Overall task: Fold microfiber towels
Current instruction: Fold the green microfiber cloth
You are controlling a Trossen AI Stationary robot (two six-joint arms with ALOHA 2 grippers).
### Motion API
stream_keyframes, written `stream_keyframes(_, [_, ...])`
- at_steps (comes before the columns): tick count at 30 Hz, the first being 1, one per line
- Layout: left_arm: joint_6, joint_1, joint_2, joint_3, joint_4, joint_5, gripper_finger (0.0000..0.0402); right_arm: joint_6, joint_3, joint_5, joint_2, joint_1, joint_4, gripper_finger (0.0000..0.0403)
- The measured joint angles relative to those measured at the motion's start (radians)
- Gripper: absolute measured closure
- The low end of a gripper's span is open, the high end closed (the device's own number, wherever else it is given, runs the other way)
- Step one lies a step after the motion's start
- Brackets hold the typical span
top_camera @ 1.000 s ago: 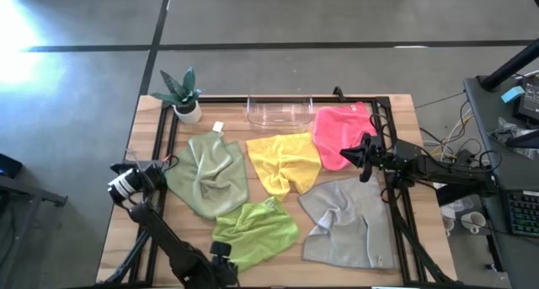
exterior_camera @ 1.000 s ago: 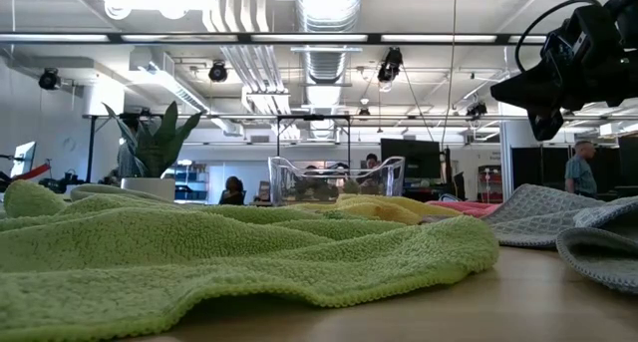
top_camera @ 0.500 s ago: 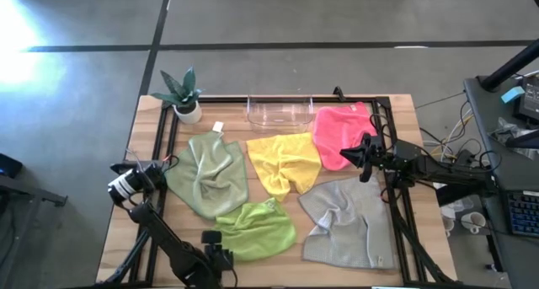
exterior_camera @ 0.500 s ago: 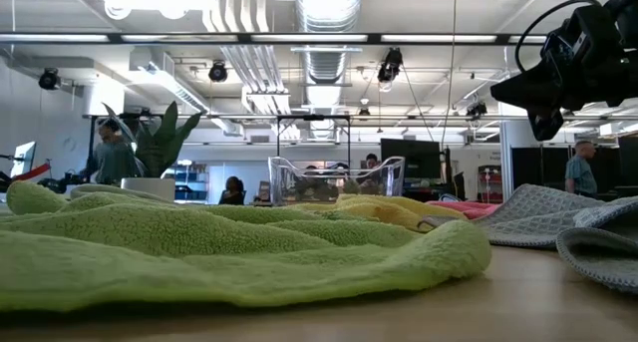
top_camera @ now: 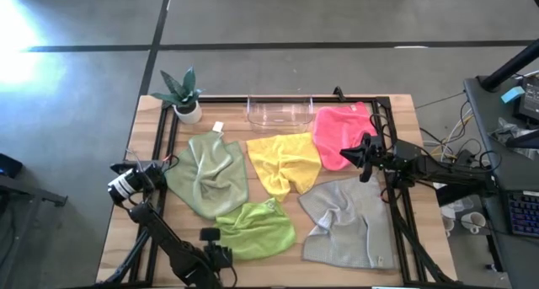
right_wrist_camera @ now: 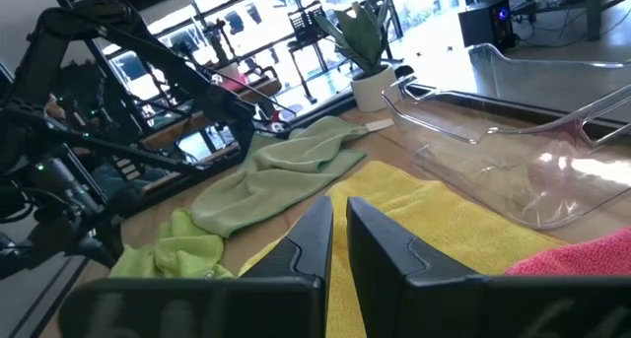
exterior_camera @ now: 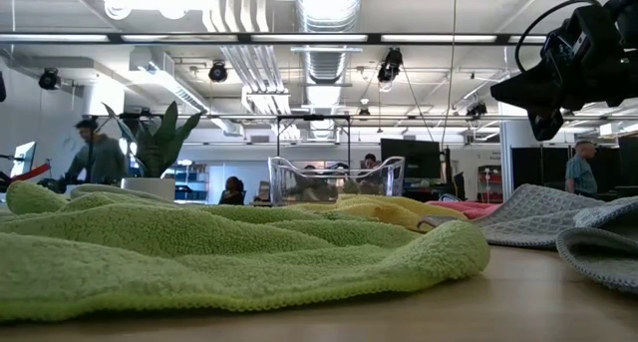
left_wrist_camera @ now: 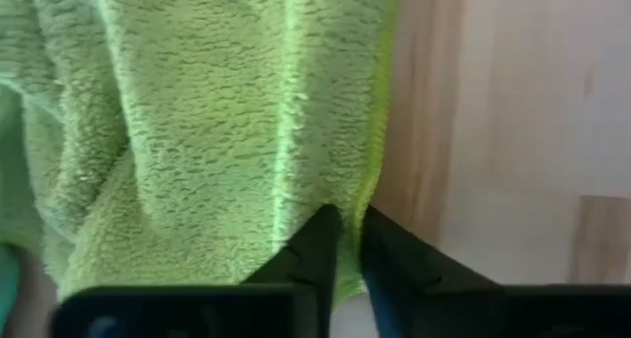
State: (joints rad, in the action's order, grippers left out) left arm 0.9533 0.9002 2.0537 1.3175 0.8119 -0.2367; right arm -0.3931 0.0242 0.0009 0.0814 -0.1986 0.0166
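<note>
Wooden table (top_camera: 143, 213) strewn with five microfiber towels.
Left hand (left_wrist_camera: 351, 241) pinches the lime green towel's (top_camera: 257, 228) near-left edge; right hand (top_camera: 364, 157) hovers closed over the hot pink towel (top_camera: 341, 129).

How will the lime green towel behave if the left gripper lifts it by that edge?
Probably floppy: the lime green towel already lies in soft rumples and folds. Likely light, so it should hang and drape from the left gripper, whose fingers are closed at its edge. Its fuzzy pile may drag on the wooden table rather than slide cleanly.
</note>
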Motion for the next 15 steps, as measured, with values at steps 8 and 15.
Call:
stream_keyframes(8, [0.171,-0.018,-0.071,0.012,0.006,0.028,0.04,0.0,0.0,0.0,0.0,0.0,0.0,0.0376])
stream_keyframes(15, [0.222,-0.024,-0.194,0.014,0.001,0.05,0.0401,0.0,0.0,0.0,0.0,0.0,0.0,0.0376])
